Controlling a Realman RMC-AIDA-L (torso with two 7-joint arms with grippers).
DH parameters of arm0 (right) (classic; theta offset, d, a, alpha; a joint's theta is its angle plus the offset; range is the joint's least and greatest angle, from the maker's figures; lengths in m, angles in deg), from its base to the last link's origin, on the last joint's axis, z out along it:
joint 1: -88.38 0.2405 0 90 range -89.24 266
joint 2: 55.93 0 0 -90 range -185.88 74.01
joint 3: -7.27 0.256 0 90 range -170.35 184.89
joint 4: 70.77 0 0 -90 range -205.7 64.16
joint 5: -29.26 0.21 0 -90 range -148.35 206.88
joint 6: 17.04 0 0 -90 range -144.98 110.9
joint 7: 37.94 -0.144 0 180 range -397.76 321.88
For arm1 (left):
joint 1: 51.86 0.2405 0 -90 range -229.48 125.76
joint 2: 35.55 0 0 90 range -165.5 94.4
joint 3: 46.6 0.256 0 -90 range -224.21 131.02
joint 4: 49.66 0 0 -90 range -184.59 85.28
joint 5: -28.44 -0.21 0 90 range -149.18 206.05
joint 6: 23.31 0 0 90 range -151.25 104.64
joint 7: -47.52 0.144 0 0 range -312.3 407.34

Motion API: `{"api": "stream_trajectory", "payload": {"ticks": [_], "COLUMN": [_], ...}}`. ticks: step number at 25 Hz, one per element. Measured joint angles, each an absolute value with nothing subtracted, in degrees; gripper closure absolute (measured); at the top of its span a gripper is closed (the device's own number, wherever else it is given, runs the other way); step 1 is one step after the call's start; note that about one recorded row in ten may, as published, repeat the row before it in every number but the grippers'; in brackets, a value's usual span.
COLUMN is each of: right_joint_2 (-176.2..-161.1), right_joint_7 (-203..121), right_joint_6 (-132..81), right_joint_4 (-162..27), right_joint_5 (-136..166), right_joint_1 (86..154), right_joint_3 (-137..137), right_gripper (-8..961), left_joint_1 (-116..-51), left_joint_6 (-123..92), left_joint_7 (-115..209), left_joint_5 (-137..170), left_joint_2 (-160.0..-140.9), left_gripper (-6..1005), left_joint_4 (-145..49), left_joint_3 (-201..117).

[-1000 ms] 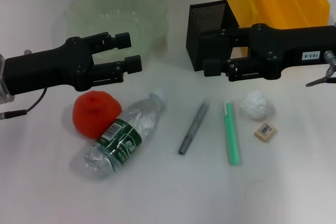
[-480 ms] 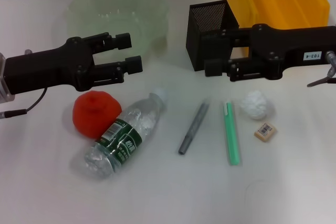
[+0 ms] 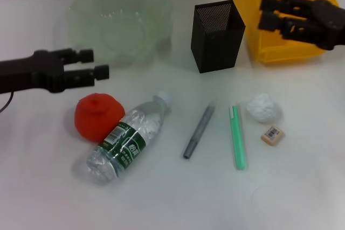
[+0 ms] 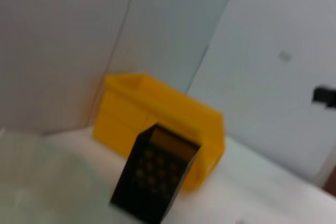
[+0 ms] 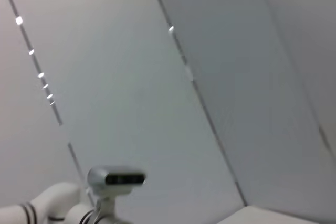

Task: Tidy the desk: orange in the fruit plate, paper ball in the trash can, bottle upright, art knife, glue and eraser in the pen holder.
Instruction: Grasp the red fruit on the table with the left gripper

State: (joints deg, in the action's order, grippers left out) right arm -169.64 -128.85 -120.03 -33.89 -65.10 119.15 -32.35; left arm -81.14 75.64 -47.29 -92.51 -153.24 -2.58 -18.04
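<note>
The bright yellow rectangular plastic trash can (image 3: 291, 20) sits at the far right of the white desk (image 3: 161, 197), directly beneath the right gripper (image 3: 268, 13), whose fingers stand apart and hold nothing. The wide pale-green translucent fruit plate (image 3: 121, 22) lies just beyond the left gripper (image 3: 96, 63), also parted and empty. Below that gripper, nearer the robot, the clear plastic bottle (image 3: 126, 139) lies on its side, long axis diagonal, white cap toward the black metal-mesh pen holder (image 3: 216, 36), base toward the near left. The wrinkled red-orange orange (image 3: 97, 117) touches its left flank. The pen holder stands upright between the grippers, beside the trash can. Nearer than it lie a grey pen-like stick (image 3: 198, 132) and a green stick (image 3: 238, 136), angled towards each other, pointing away from the robot. Right of these, well below the right gripper, rests the crumpled white paper ball (image 3: 262, 107), with the tiny beige eraser (image 3: 273, 134) near it.
</note>
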Motion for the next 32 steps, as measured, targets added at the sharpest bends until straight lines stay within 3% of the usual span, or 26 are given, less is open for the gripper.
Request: {"api": "stream_trajectory", "payload": {"ticks": [7, 13, 32], "right_joint_2": [-169.75, -170.47, -170.72], "right_joint_7": [-128.0, -127.5, -127.9], "right_joint_6": [-120.2, -120.3, -120.1], "right_joint_4": [-34.4, -34.3, -34.2], "right_joint_5": [-65.0, -65.0, -65.0], "right_joint_1": [118.3, 118.8, 120.2], "right_joint_3": [-31.1, -31.5, -31.2], "right_gripper": [225, 226, 225], "left_joint_1": [-80.5, -79.8, -78.9], "left_joint_6": [69.7, 64.8, 62.0], "left_joint_7": [-46.4, -44.8, -45.0], "left_joint_5": [-98.4, -98.5, -100.0], "left_joint_2": [-154.07, -154.05, -153.81], "left_gripper": [252, 260, 283], "left_joint_4": [-4.1, -5.8, -7.4], "left_joint_3": [-16.8, -12.9, -11.3]}}
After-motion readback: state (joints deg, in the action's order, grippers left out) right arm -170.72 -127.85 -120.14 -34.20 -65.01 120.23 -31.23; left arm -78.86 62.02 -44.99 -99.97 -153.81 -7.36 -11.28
